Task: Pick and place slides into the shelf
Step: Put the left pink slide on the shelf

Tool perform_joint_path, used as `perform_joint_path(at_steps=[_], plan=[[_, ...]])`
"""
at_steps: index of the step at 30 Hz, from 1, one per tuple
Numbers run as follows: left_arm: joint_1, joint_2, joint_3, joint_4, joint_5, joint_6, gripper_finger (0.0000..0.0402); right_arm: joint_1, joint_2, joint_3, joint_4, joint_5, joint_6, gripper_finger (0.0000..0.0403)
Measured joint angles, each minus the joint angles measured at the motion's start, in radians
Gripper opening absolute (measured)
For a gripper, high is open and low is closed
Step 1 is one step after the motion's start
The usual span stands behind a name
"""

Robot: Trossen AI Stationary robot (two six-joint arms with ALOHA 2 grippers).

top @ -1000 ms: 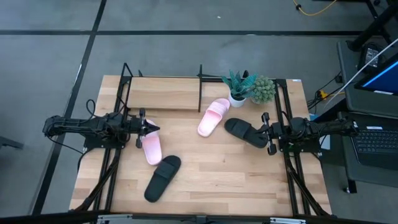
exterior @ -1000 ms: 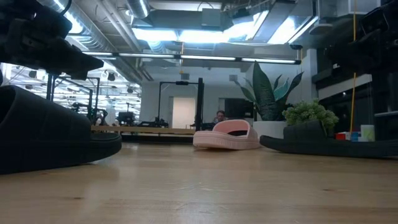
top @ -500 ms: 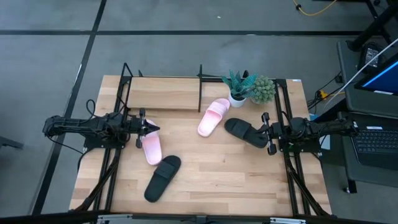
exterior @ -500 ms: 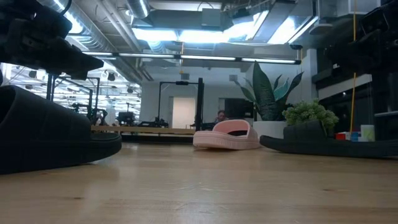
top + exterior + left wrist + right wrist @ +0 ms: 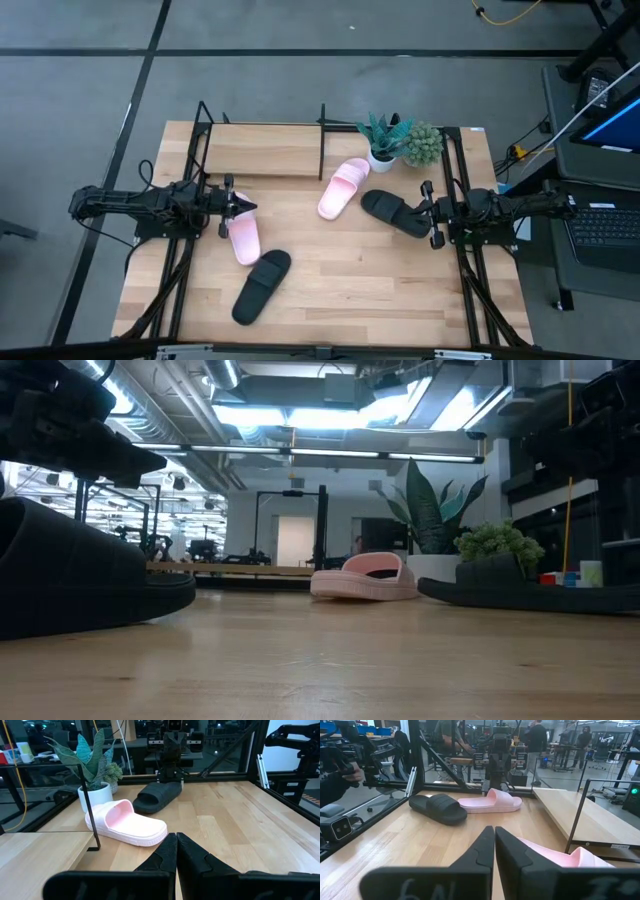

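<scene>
One black slide (image 5: 260, 286) lies near the tabletop's (image 5: 350, 290) front edge. Mid-tabletop, two pink slides (image 5: 244, 238) (image 5: 343, 187) and another black slide (image 5: 394, 212) lie between the clenched left pincer (image 5: 246, 207) and clenched right pincer (image 5: 421, 211). The shelf (image 5: 262, 155) stands along the far edge.

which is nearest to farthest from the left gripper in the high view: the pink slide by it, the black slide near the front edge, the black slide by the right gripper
From the left gripper:
1. Pink slide, right beside it.
2. Black slide near the front edge, front-left part of the table.
3. Black slide by the right gripper, far across on the right side.
</scene>
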Motion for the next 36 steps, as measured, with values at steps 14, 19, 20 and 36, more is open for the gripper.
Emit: perform_joint_path(at_steps=[14, 19, 20, 36], plan=[[0.000, 0.000, 0.000, 0.000, 0.000, -0.034, 0.0000, 0.000, 0.000, 0.000, 0.000, 0.000, -0.044, 0.0019], [0.000, 0.000, 0.000, 0.000, 0.000, -0.035, 0.0000, 0.000, 0.000, 0.000, 0.000, 0.000, -0.039, 0.0019], [0.000, 0.000, 0.000, 0.000, 0.000, -0.035, 0.0000, 0.000, 0.000, 0.000, 0.000, -0.001, -0.028, 0.0019], [0.000, 0.000, 0.000, 0.000, 0.000, -0.034, 0.0000, 0.000, 0.000, 0.000, 0.000, -0.003, 0.004, 0.0019]])
